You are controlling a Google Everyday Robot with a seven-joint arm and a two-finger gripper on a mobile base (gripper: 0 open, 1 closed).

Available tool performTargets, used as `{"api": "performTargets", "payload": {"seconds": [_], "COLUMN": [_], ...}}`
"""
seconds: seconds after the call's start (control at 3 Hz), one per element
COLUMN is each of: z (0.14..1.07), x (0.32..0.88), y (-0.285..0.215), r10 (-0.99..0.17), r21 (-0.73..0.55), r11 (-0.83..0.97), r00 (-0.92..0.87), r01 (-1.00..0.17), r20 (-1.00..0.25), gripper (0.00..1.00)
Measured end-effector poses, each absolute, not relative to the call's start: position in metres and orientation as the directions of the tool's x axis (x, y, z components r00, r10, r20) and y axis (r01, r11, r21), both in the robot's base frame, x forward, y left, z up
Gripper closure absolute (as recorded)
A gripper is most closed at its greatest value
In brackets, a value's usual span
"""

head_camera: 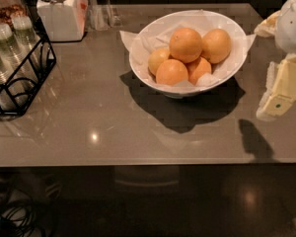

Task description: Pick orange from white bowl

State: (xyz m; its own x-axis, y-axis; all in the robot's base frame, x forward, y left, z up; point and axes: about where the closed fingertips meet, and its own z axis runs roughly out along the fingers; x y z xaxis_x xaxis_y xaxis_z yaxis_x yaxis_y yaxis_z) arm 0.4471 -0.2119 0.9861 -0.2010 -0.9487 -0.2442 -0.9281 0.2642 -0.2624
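The white bowl [140,67], lined with crumpled white paper, stands on the grey table [89,127] right of centre. It holds several oranges; the topmost orange [185,44] sits in the middle, another [216,45] to its right, one [171,72] at the front. My gripper [280,90] hangs at the right edge of the view, to the right of the bowl and above the table, apart from the bowl. Its pale fingers point down and left. Nothing shows in it.
A white lidded jar [59,13] stands at the back left. A black wire rack [19,78] with small bottles sits at the left edge. A clear glass object [99,15] stands beside the jar. The table's front edge runs below the bowl.
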Motion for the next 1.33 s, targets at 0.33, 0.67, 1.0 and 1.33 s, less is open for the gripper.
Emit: {"api": "performTargets", "payload": {"seconds": [0.33, 0.67, 1.0, 1.33], "z": [1.003, 1.020, 1.032, 1.033], "x": [0.474, 0.512, 0.518, 0.521], "y": [-0.194, -0.170, -0.169, -0.168], "r10": [-0.948, -0.932, -0.926, -0.923], "r21": [-0.278, -0.282, -0.314, -0.321], "r11": [0.204, 0.145, 0.152, 0.158], "r00": [-0.118, -0.035, -0.024, -0.024], "r01": [-0.939, -0.948, -0.937, -0.934], "r20": [-0.295, -0.362, -0.376, -0.384], "gripper": [0.00, 0.00, 0.00, 0.00]}}
